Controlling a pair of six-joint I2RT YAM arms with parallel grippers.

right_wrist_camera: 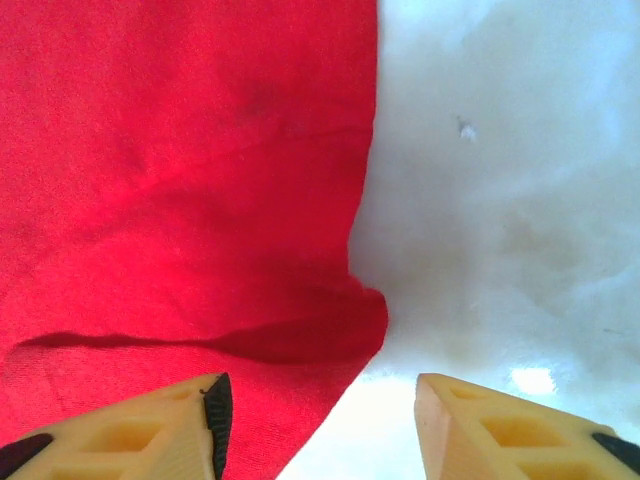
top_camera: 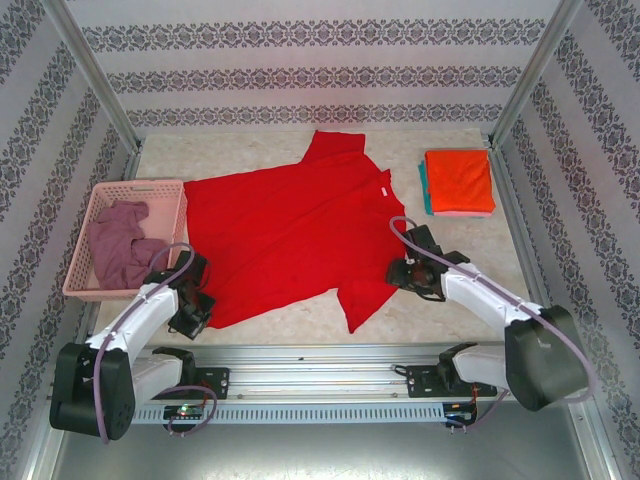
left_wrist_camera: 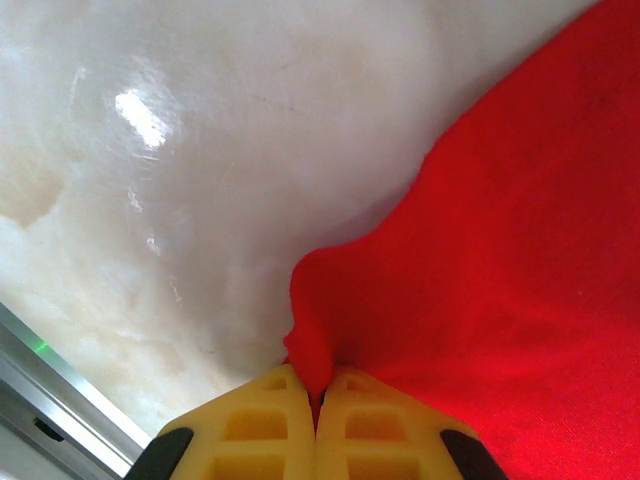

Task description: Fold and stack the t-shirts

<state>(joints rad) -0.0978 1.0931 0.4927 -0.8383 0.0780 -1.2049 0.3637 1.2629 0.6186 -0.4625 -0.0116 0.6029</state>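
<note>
On the pale desk (top_camera: 250, 150), left claw (left_wrist_camera: 317, 388) pinches the red t-shirt (top_camera: 290, 235) for folding; right claw (right_wrist_camera: 318, 390), spread, straddles its hem.

A bright red cloth t-shirt (top_camera: 290, 235) lies spread on the pale marbled tabletop (top_camera: 230, 155). A pink plastic lattice basket (top_camera: 135, 185) sits left, an orange-topped stack of folded shirts (top_camera: 460, 180) right.

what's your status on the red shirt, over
Left fingers shut on red shirt's near left edge. Right fingers open over its right edge, not gripping. Nothing lying on it.
</note>
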